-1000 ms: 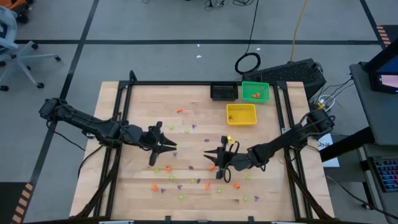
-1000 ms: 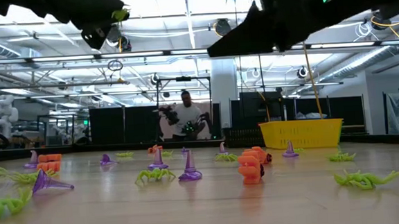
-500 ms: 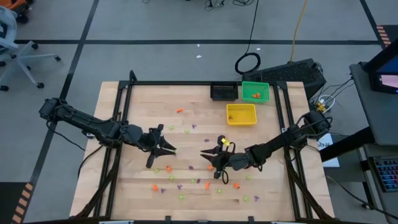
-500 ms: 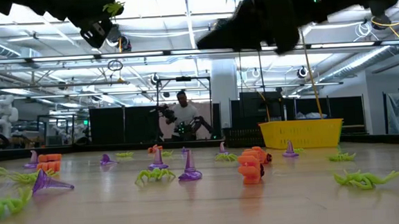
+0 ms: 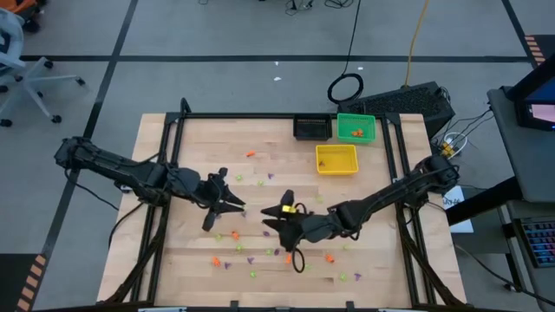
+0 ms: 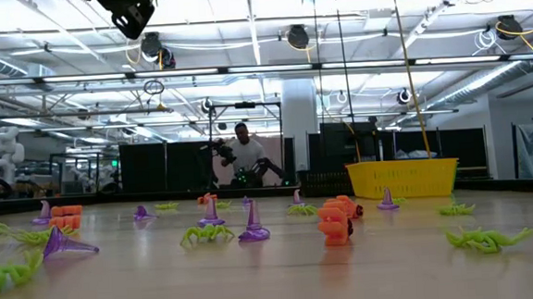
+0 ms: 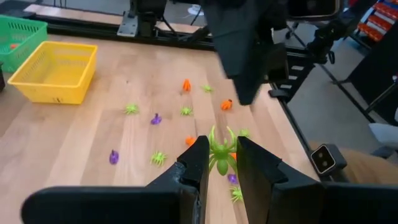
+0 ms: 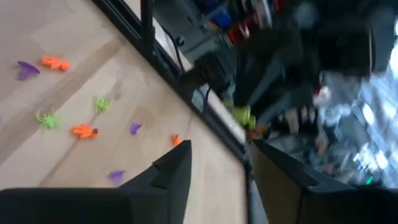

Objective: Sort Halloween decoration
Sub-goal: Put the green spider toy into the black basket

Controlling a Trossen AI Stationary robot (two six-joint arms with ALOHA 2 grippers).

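Note:
Tiny orange (image 6: 334, 224), purple (image 6: 253, 226) and light-green (image 6: 487, 238) Halloween decorations lie scattered over the wooden table (image 5: 191, 139). My left gripper (image 5: 236, 204) hangs high over the table's middle left, shut on a light-green spider (image 7: 219, 152). It also shows at the low view's top (image 6: 133, 11). My right gripper (image 5: 267, 218) hovers just right of it, over the middle of the table. Its fingers stand open (image 8: 221, 165) with nothing between them. It is above the low view's top edge. My left gripper pinches the light-green spider's body (image 7: 219, 157) between its two fingers, at their free ends. The legs (image 7: 214, 134) stick out past the fingertips. The fingers slant down a little and point toward the table's right. The spider is lifted clear of the table.
A black bin (image 5: 311, 128) and a green bin (image 5: 355, 128) stand at the far edge, the green one with orange pieces inside. A yellow bin (image 5: 336, 159) sits just nearer. Black rails (image 5: 169, 173) run along both sides of the table. A person (image 6: 244, 155) stands in the room behind.
My right gripper has risen out of the low view and gone toward the table's left, rolling about its own line as it went. My left gripper has gone up a little with the green spider still in it.

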